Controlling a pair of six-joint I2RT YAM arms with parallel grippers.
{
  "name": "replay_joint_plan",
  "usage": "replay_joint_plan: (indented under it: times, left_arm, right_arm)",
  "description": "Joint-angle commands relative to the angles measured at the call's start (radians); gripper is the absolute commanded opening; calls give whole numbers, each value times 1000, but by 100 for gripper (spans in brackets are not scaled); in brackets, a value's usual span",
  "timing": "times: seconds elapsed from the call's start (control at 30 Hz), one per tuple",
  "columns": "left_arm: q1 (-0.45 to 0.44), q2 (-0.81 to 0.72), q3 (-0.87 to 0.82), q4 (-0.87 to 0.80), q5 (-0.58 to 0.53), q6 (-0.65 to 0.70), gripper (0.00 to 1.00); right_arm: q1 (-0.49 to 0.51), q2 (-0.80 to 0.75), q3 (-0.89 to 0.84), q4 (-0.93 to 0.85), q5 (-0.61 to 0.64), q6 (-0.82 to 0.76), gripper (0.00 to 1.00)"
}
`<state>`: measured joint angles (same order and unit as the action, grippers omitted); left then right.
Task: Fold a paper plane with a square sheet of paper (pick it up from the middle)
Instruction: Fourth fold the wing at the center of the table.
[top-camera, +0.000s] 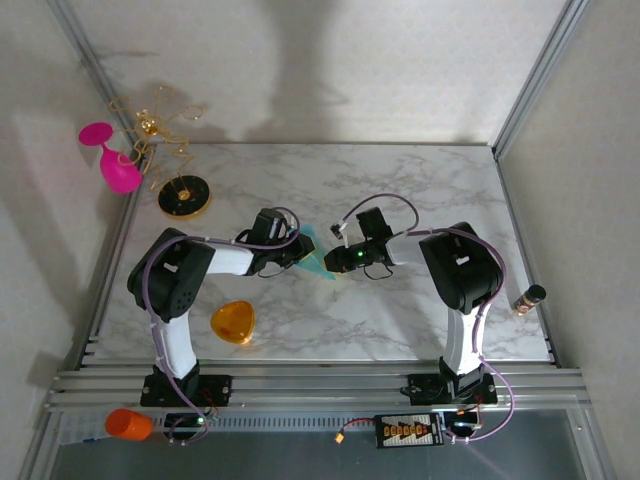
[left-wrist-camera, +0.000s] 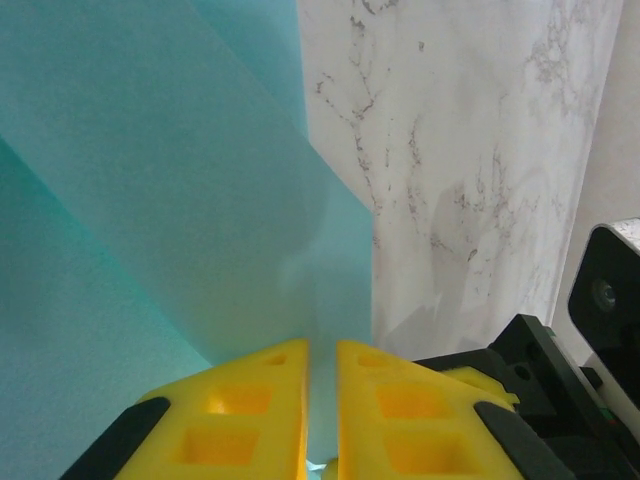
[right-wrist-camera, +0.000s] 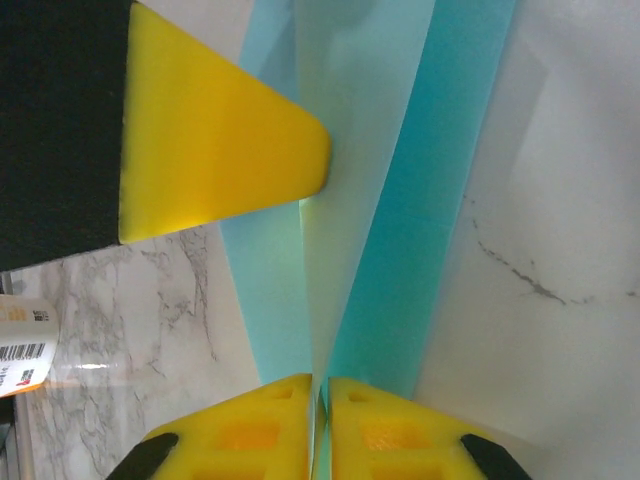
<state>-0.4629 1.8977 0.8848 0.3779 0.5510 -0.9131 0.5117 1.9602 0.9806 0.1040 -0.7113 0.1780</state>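
The square sheet of paper (top-camera: 318, 262), teal-cyan and folded into a slim pointed paper plane shape, is held just above the middle of the marble table. My left gripper (top-camera: 300, 250) grips it from the left, while my right gripper (top-camera: 340, 262) is partly open around it at the right. In the left wrist view the yellow fingers (left-wrist-camera: 250, 410) pinch a paper layer (left-wrist-camera: 150, 200) that spreads out ahead. The right gripper (right-wrist-camera: 320, 420) is partly open around the folded layers (right-wrist-camera: 420, 230) in its own view, with a left finger (right-wrist-camera: 220, 150) pressing the paper from above.
An orange rounded-triangle piece (top-camera: 233, 322) lies near the left arm's base. A pink glass (top-camera: 112, 160) and a gold wire stand on a black base (top-camera: 184, 196) sit at the back left. A small bottle (top-camera: 529, 298) lies at the right edge.
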Motion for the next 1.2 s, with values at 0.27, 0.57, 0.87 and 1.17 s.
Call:
replay_joint_plan:
  times: [0.27,0.57,0.87,1.17]
  left_arm:
    - [4,25,26,10,9,-9,16]
    - [4,30,30,19,13,-10,16]
    - [5,47,37,16,16,-9,16]
    - [4,59,45,-10,3,-9,16]
  right_arm:
    - [10,76,-7,-66,64,7,8]
    - [9,81,-7,-68,68,22,8]
    - [8,79,-7,-72,69,20,10]
    - [7,78,-7,-76,73,21,11]
